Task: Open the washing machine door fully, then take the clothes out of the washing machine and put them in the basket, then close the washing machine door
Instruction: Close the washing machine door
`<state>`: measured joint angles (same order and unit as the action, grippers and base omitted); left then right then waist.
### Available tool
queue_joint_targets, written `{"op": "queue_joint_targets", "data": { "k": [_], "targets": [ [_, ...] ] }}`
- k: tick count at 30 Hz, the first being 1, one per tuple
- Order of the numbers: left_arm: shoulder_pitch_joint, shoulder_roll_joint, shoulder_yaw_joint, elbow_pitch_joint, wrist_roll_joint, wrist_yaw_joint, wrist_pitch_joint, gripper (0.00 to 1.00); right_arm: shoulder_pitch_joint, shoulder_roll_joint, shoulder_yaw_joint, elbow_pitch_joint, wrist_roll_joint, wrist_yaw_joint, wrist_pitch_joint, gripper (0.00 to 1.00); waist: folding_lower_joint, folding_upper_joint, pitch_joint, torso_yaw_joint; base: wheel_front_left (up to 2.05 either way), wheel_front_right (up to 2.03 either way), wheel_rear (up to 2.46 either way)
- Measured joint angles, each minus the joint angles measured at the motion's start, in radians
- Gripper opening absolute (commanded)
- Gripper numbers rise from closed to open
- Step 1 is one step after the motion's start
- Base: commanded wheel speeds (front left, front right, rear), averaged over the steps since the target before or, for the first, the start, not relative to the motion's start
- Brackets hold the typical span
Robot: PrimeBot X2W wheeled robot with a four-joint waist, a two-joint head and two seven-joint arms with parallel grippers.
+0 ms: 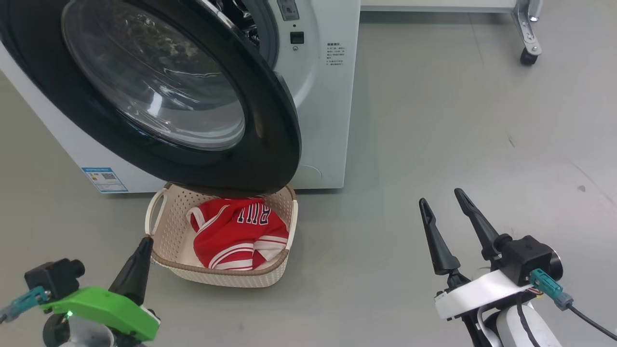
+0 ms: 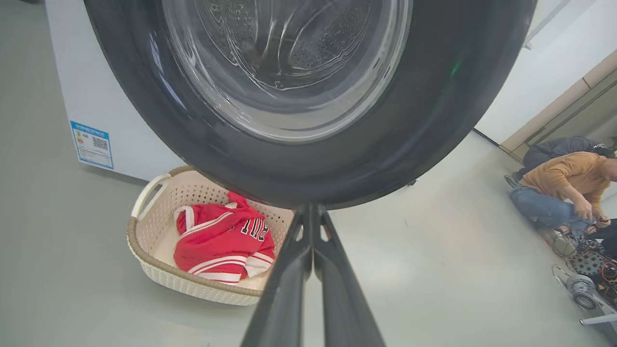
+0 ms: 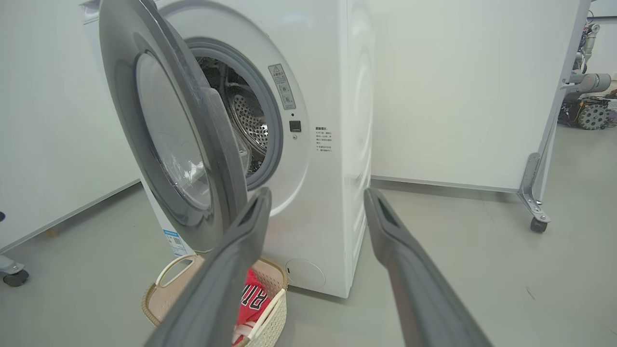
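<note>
Down on the grey floor, at the back left, the washing machine (image 1: 323, 96) is parked. Just one of them is counted. Its steel drum is seen through the opening in the right wrist view, with nothing red spotted in the part that shows. The washing machine door (image 1: 274, 140), also a single one, is swung partly out on a hinge at the robot's left. Its lower black rim is hung over the back edge of the basket (image 1: 168, 226). One basket is counted, set on the floor right against the washer's foot. The clothes (image 1: 236, 236) are piled inside it as one red bundle with a lettered jersey on top. Whether a second garment is tucked under it can't be told.

So the emptying looks done, and closing is judged to be what's left. Two claws are counted. The left claw (image 1: 143, 243) is pressed together with nothing held. It's pointed up at the door's bottom rim from just by the basket's front left corner, though contact with the rim can't be confirmed. The right claw (image 1: 441, 197) is spread wide and empty, well apart to the right. The door's free edge lies up and to the right of the left claw, which is the nearer one, so a push toward the opening would probably be made from there.
</note>
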<state>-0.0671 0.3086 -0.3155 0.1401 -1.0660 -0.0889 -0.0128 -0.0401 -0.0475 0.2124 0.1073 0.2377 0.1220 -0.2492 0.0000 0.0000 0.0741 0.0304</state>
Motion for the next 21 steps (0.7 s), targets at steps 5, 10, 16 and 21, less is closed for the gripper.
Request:
{"op": "queue_joint_targets", "data": {
  "k": [5, 10, 16, 21],
  "targets": [
    [0.032, 0.044, -0.027, 0.006, 0.194, 0.010, -0.128, 0.00, 0.009, 0.000, 0.009, 0.000, 0.000, 0.000, 0.000, 1.00, 0.0000, 0.0000, -0.020, 0.023, 0.00, 0.00, 0.00],
    [0.060, 0.060, -0.039, 0.014, 0.366, 0.077, -0.271, 0.00, 0.009, 0.000, 0.021, 0.000, 0.000, 0.000, 0.000, 1.00, 0.0000, 0.0000, -0.029, 0.031, 0.00, 0.00, 0.00],
    [0.073, 0.059, -0.056, 0.000, 0.509, 0.149, -0.255, 1.00, 0.012, 0.000, 0.022, 0.001, 0.000, 0.000, 0.000, 1.00, 0.0000, 0.0000, -0.027, 0.029, 0.00, 0.00, 0.00],
    [0.080, 0.028, -0.060, -0.011, 0.560, 0.173, -0.251, 1.00, 0.014, 0.000, 0.021, 0.004, 0.000, 0.000, 0.000, 1.00, 0.0000, 0.0000, -0.016, 0.027, 0.00, 0.00, 0.00]
  ]
}}
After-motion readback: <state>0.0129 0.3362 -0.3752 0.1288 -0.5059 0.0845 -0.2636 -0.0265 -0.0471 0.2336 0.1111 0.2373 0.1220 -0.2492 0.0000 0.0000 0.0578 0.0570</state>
